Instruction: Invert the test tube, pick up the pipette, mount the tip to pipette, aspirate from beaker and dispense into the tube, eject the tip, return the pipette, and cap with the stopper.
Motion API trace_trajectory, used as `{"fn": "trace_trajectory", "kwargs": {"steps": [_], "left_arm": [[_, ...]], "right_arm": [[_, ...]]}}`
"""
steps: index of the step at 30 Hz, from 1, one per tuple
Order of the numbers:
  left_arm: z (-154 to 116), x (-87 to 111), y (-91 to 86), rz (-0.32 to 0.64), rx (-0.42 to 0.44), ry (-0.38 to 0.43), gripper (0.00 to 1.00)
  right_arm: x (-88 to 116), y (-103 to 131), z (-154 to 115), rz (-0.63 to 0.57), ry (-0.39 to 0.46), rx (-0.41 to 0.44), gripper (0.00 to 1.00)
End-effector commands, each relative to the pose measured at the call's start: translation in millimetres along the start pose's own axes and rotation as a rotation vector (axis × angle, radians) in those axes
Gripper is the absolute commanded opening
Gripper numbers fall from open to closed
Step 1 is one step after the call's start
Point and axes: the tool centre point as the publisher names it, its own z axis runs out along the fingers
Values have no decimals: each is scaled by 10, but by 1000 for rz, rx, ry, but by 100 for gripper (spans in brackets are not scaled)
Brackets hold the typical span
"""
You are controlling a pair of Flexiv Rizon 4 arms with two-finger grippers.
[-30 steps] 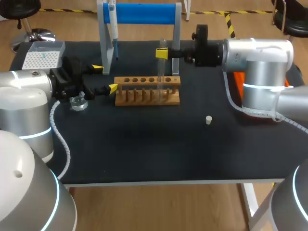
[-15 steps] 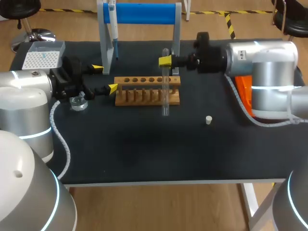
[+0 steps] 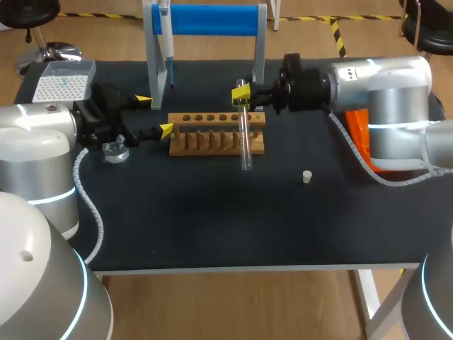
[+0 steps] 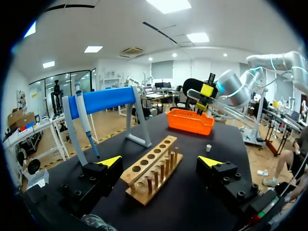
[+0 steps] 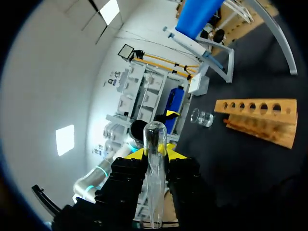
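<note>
Judging from how things lie, only the first step is in hand. The right gripper (image 3: 242, 95) is clamped on the test tube (image 3: 245, 142), with its yellow tips pressing the glass from both sides near one end. The tube hangs strongly tilted, closer to level than upright, in the air by the right end of the wooden rack (image 3: 212, 136) and is not seated in any hole.

Everything else looks untouched:
- The pipette (image 3: 167, 44) hangs on its blue stand (image 3: 205, 20).
- The tip box (image 3: 64, 79) sits at the far left corner of the worktop (image 3: 212, 219).
- The small glass beaker (image 3: 115, 151) stands near the left gripper (image 3: 154, 115).
- The white stopper (image 3: 306, 176) lies alone, well apart from the rack.

The left gripper is spread wide and holds nothing, parked just beside the rack's left end.

The tube is clear, thin-walled glass and appears empty. In the right wrist view it runs straight between the fingers (image 5: 139, 153), and one rounded end (image 5: 154, 129) stands beyond them. It will likely be slippery and fragile, so the grip needs to be firm but not crushing.
</note>
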Motion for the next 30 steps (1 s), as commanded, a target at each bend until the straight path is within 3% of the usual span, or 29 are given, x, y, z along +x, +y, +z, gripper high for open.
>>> {"fn": "trace_trajectory", "kwargs": {"steps": [1,14,30], "left_arm": [[1,10,11,1,4,-4,100],[1,10,11,1,4,-4,100],[1,10,11,1,4,-4,100]], "right_arm": [[-50,0,2,32,9,-3,0],[-67,-22,20,186,37,-2,0],[-15,-34,15,220,48,-4,0]]}}
